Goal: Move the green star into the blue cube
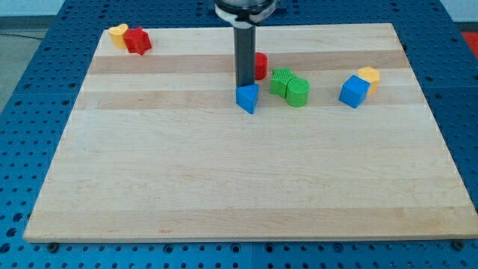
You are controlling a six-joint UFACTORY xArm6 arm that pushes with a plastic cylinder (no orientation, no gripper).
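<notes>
Eight blocks sit on the tabletop (224,187). No pincer on this rig; only a rod, so no spread or pinch to report. My tip (245,84) ends just above the blue triangle (248,98), apparently touching its top edge, though the contact itself is hard to make out.

Landmark: green star (281,80).
- Green cylinder (297,92) touches the star on its lower right.
- Red block (259,66) just to the star's upper left, partly hidden by the rod; shape cylindrical.
- Blue triangle and tip both to the star's left, near but apart.
- Blue cube (354,91) to the star's right, with a clear gap between; yellow block (368,75) touches the cube's upper right.
- Yellow heart (117,33) and red star (137,40) far to the upper left, touching each other.

Step in hand, as I judge it: approach. Tip is on the correct side of the star for a rightward push but not yet against it.

Next move calls for sliding right to meet the star's left face, then pushing toward the cube. Risk: the cylinder lies in the path and would likely ride along or deflect the star.
</notes>
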